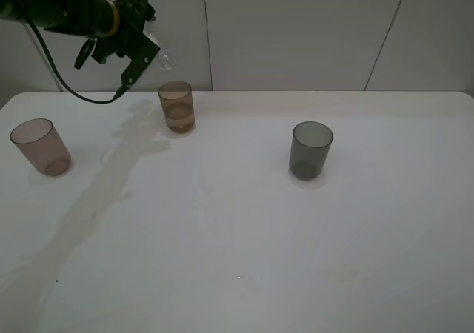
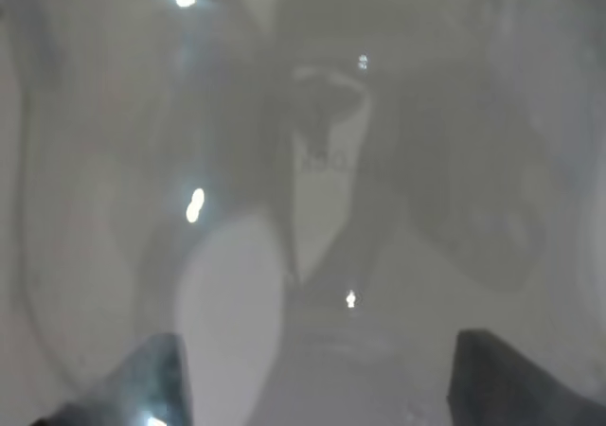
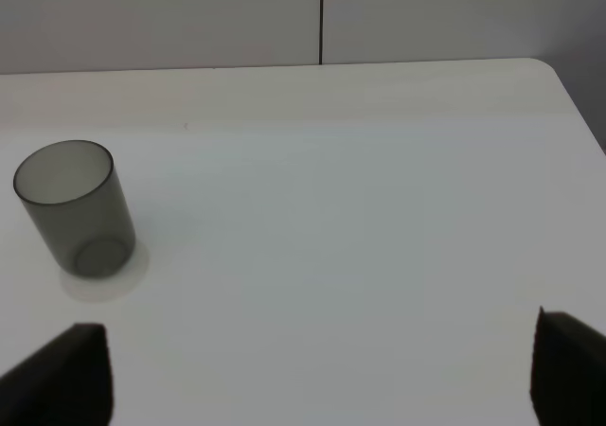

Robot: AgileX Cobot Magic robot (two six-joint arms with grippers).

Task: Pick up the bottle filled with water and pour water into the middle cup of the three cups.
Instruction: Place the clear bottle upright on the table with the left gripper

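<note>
The middle cup (image 1: 176,106) stands on the table (image 1: 259,237), one cup (image 1: 41,147) left, another (image 1: 310,150) right.

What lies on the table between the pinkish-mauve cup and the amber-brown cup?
In the exterior high view, only bare table with a faint shadow or stain separates the pinkish-mauve cup from the amber-brown cup; no object stands there.

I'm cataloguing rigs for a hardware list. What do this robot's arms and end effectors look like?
The left arm is black with a yellow-orange band at the wrist and a black cable looping beneath. Its end effector is black too. The right end effector shows only dark fingertips.
</note>
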